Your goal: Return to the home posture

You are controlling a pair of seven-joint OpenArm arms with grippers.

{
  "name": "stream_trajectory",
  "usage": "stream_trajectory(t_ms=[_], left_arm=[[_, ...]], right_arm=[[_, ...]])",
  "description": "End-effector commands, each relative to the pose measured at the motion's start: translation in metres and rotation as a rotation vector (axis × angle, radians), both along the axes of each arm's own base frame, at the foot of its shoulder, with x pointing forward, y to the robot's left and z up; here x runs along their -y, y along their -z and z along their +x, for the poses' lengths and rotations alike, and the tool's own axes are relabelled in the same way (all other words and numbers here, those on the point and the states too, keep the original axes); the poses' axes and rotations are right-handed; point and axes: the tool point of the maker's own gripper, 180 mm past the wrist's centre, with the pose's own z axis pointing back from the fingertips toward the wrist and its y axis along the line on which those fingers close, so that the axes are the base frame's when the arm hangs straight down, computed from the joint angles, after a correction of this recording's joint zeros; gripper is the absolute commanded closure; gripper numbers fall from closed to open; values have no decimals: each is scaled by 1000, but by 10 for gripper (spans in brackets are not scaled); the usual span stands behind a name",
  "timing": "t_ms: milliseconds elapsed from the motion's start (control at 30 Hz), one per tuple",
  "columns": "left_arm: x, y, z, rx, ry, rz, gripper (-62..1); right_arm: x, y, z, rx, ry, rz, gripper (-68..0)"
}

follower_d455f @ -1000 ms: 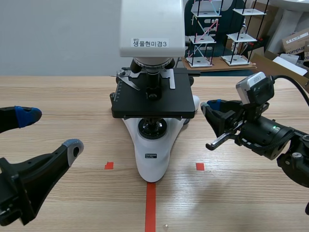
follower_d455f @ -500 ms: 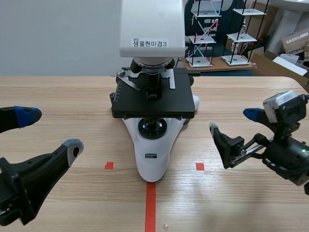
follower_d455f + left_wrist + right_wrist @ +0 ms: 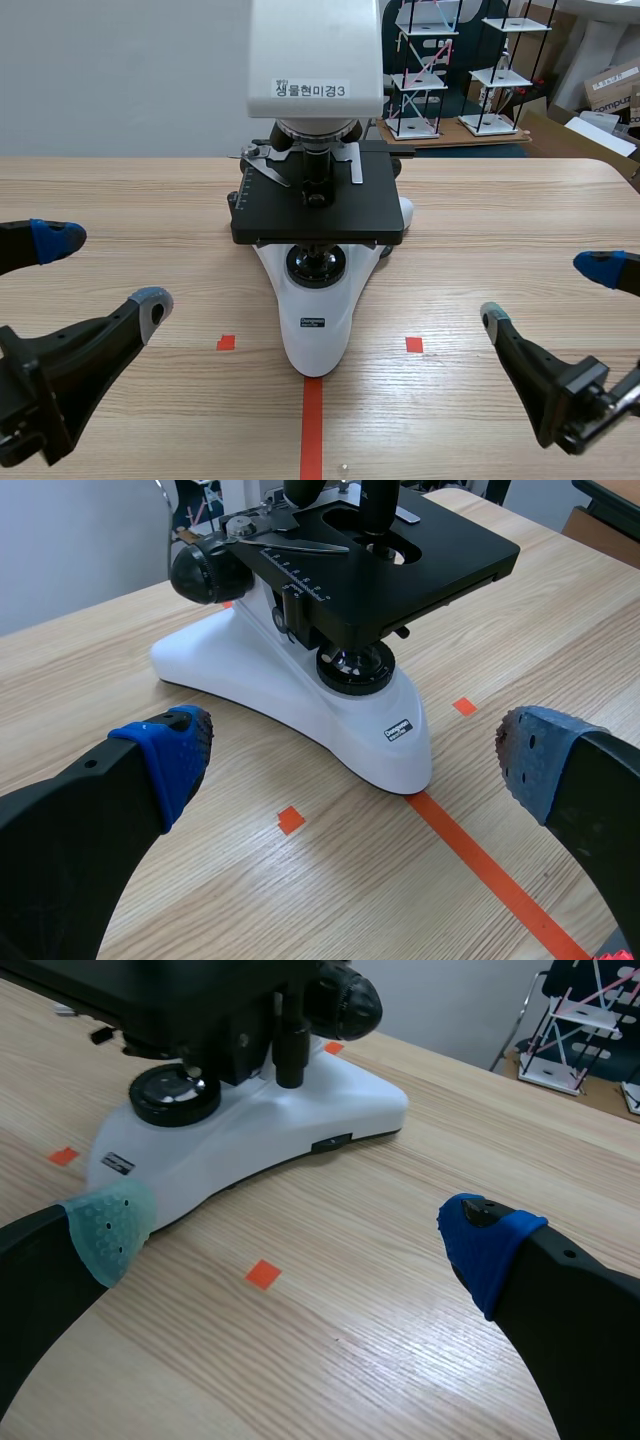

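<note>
A white microscope [image 3: 316, 200] with a black stage stands at the table's middle, its base over the red tape line. My left gripper [image 3: 95, 272] hovers low at the left, open and empty; the left wrist view has the microscope base [image 3: 300, 695] ahead of the open gripper [image 3: 350, 755]. At the right, low and near the front edge, my right gripper [image 3: 550, 290] is open with nothing between its fingers. In the right wrist view the microscope base [image 3: 250, 1130] lies ahead of the open right gripper [image 3: 290, 1230].
Small orange-red tape squares mark the wood on each side of the microscope's foot. Behind the table stand white wire racks [image 3: 455, 70] and cardboard boxes [image 3: 600, 100].
My right gripper has opened wide and pulled back from beside the microscope stage, down toward the front right of the table. The left arm has kept still.
</note>
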Motion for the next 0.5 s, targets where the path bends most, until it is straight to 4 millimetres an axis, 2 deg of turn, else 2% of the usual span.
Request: stream_trajectory(t_ms=[0,133,300,467], left_arm=[[2,-7,1,19,2,-19,-602],[2,-7,1,19,2,-19,-602],[2,-7,1,19,2,-18,-602],[2,-7,1,19,2,-19,-602]], right_arm=[[0,-11,-2,25,-11,-1,-622],[-4,-25,-17,22,-28,-10,-622],[-11,-44,-24,46,-47,-14,-622],[-13,-47,-24,53,-52,-11,-622]])
